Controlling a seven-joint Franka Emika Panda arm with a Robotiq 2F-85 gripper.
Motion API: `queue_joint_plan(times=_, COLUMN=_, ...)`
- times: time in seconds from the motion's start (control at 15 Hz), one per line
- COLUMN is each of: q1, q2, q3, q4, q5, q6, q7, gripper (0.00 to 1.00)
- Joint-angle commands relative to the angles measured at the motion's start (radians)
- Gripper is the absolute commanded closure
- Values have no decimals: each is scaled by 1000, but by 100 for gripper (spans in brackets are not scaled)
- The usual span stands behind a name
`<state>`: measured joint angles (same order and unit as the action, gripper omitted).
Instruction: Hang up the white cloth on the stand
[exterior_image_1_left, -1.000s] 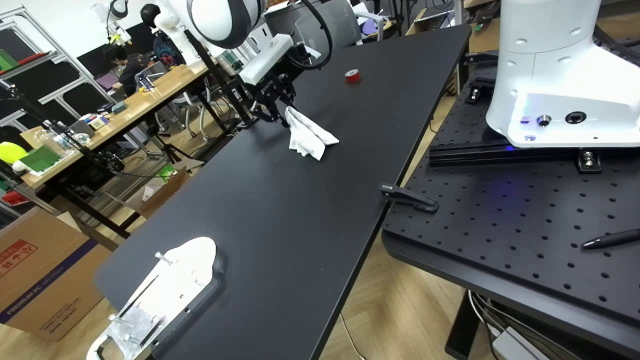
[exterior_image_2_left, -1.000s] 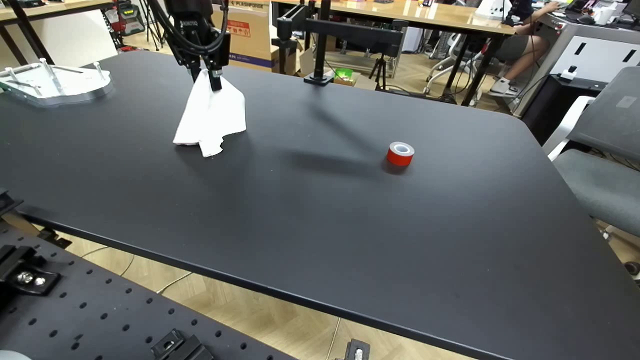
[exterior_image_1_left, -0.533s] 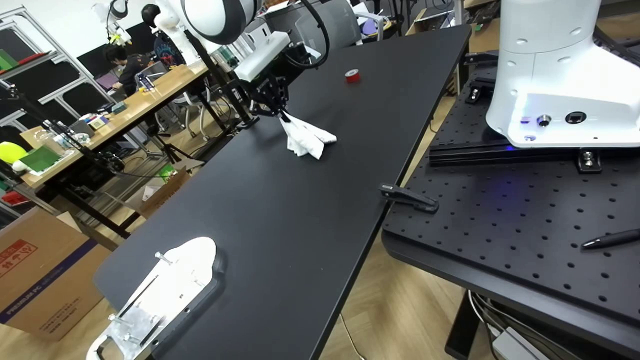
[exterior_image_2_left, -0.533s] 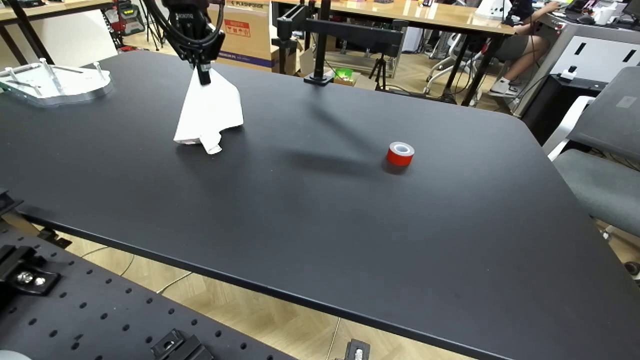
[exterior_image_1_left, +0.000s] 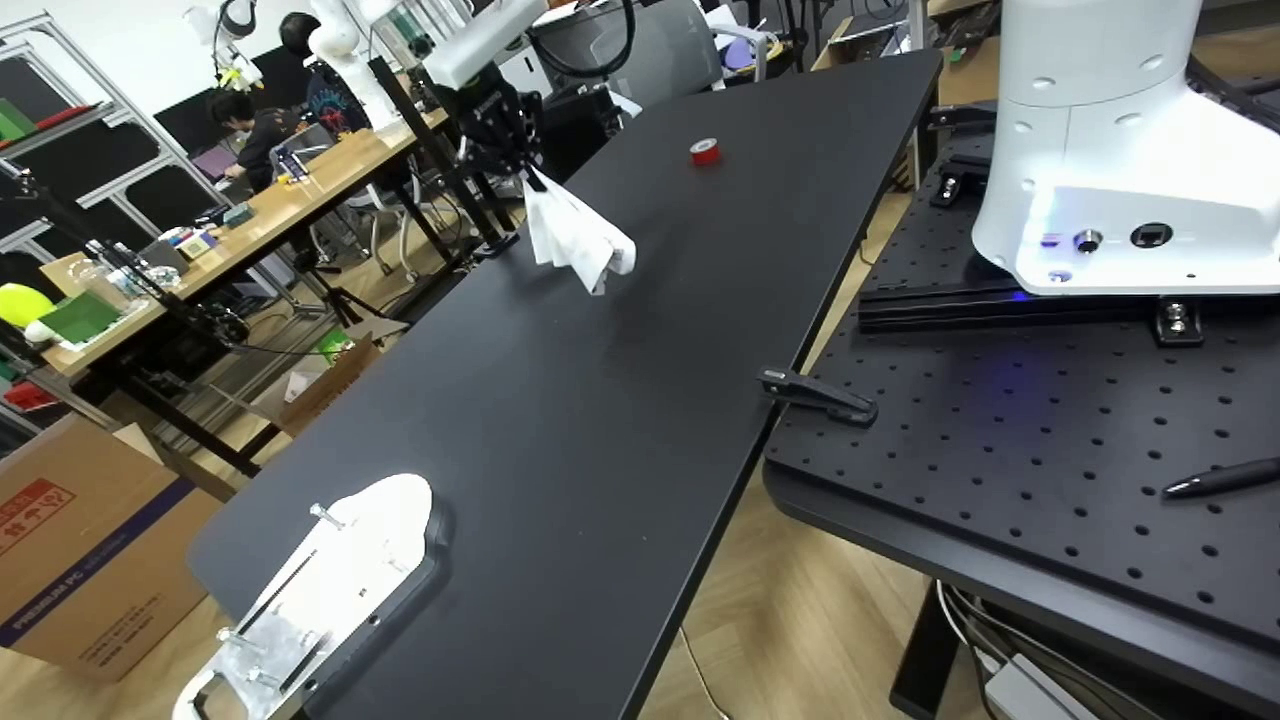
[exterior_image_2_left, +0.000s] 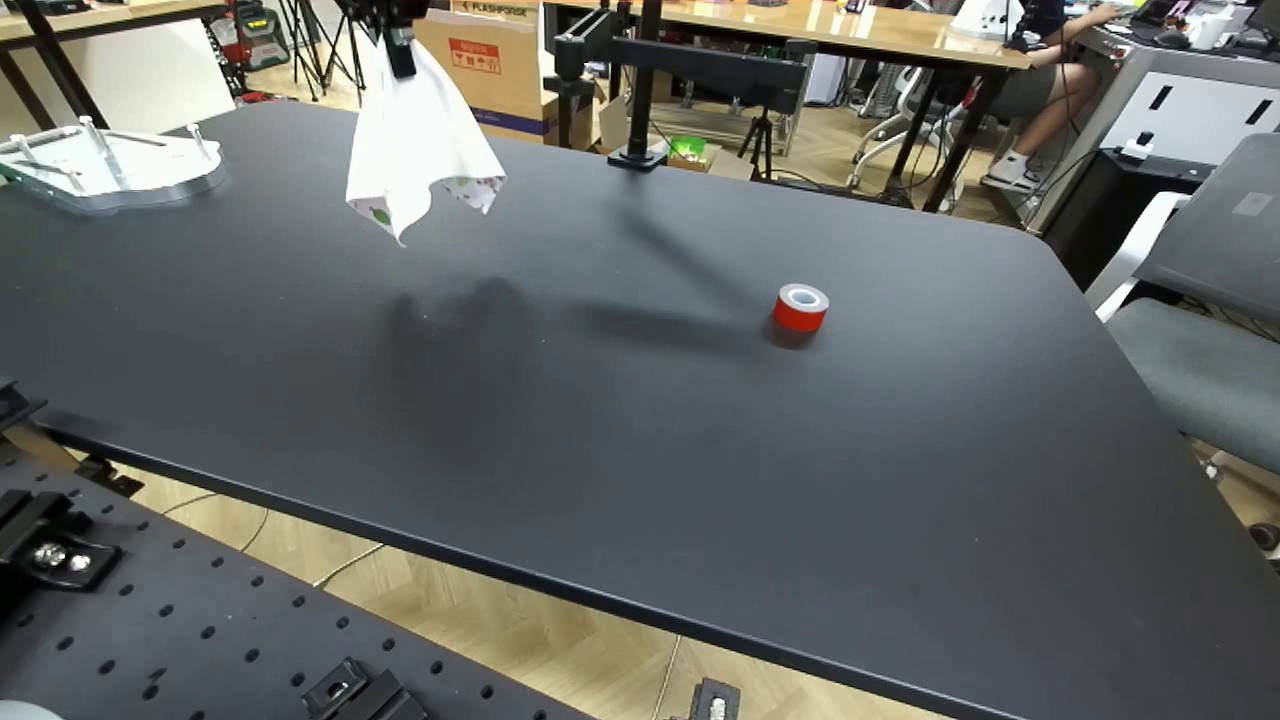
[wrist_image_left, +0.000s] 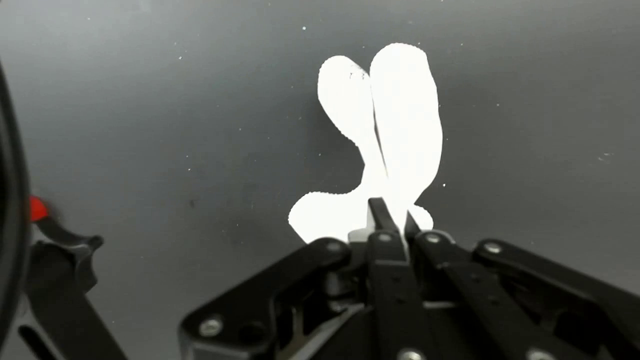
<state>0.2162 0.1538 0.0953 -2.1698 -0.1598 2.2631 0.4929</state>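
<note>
The white cloth (exterior_image_1_left: 575, 235) hangs from my gripper (exterior_image_1_left: 533, 178), above the dark table. In an exterior view the cloth (exterior_image_2_left: 420, 140) shows a coloured print on its lower edge, with its shadow below. The gripper (exterior_image_2_left: 398, 62) is partly cut off at that view's top. In the wrist view the gripper (wrist_image_left: 395, 210) is closed with cloth between its fingertips, and the cloth (wrist_image_left: 410, 110) spreads out in lobes beyond them. A black stand (exterior_image_2_left: 645, 90) with a horizontal arm stands at the table's far edge, right of the cloth there. Its post (exterior_image_1_left: 435, 150) is behind the gripper in an exterior view.
A red tape roll (exterior_image_2_left: 800, 308) lies on the dark table (exterior_image_2_left: 640, 480). A white board with upright pegs (exterior_image_1_left: 370, 540) lies at one table end. A black part (wrist_image_left: 60, 290) of unclear origin shows at the wrist view's left. A chair (exterior_image_2_left: 1200, 310) stands beside the table.
My gripper has risen and moved toward the table's far edge, lifting the cloth off the table. The cloth's printed lower edge now shows. The stand and tape have not moved.
</note>
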Motion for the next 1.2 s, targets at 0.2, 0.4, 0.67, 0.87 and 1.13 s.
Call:
queue_joint_plan(times=0.2, q1=-45, q2=-207, q3=2, q4=-15, q5=-18, q6=-133, q7=8, gripper=99)
queue_joint_plan(times=0.4, q1=-81, q2=-300, q3=5, q4=-19, q5=-38, q6=-186, q7=17, gripper=99)
queue_joint_plan(times=0.67, q1=-137, q2=-411, q3=3, q4=-23, q5=-24, q6=-244, q7=11, gripper=99)
queue_joint_plan(times=0.87, q1=-183, q2=-464, q3=-1, q4=-26, q5=-22, q6=-264, q7=13, gripper=99)
queue_joint_plan(times=1.13, q1=-235, q2=-486, q3=-6, q4=-32, q5=-19, q6=-264, q7=13, gripper=99)
